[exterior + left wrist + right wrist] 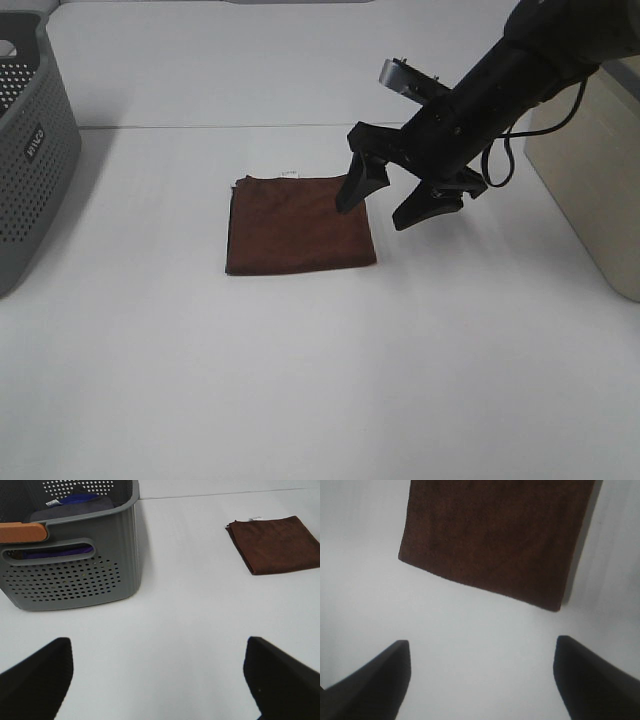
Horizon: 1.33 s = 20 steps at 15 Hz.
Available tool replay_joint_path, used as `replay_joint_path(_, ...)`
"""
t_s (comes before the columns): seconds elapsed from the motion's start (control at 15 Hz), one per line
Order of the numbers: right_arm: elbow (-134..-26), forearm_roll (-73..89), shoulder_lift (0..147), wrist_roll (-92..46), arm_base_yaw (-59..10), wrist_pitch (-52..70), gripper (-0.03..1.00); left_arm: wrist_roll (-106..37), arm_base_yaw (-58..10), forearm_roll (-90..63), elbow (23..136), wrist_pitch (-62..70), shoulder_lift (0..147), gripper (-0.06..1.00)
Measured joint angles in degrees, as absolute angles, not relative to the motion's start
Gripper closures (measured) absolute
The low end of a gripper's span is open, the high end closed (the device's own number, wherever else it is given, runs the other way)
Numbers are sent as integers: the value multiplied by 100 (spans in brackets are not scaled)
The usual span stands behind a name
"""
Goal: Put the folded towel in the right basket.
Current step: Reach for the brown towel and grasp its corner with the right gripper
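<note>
The folded brown towel lies flat on the white table near the middle. It also shows in the left wrist view and the right wrist view. My right gripper is open and hovers just above the towel's right edge, one finger over the towel, the other past its edge. In the right wrist view the gripper is empty. The right basket is a beige bin at the right edge. My left gripper is open and empty, out of the exterior view.
A grey perforated basket stands at the left edge; in the left wrist view it holds purple cloth and has an orange handle. The white table spreads towards the front.
</note>
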State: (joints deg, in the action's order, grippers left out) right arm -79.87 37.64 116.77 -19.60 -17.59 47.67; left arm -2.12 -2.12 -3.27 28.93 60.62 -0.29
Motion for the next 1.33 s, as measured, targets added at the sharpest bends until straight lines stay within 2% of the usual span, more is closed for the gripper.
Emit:
replay_joint_path(0.4,-9356,3793,13138,-1919,-1759,4933,19,-212,-212,-327,2893,6062,-29,7)
replay_joint_path(0.87,-9528,3959,13465,-2137,-1765,4893,23,-212,-212,-327,2893,6062,-29,7)
replay_joint_path(1.0,-9528,4079,13528,-2183,-1811,4773,34,-212,-212,-327,2893,6062,-29,7)
replay_joint_path(1.13,-9528,4074,13602,-2217,-1879,4641,63,-212,-212,-327,2893,6062,-29,7)
replay_joint_path(1.2,-9528,4057,13648,-2229,-1879,4629,81,-212,-212,-327,2893,6062,-29,7)
replay_joint_path(1.27,-9528,4051,13654,-2229,-1879,4629,93,-212,-212,-327,2893,6062,-29,7)
replay_joint_path(1.33,-9528,4039,13654,-2229,-1879,4624,96,-212,-212,-327,2893,6062,-29,7)
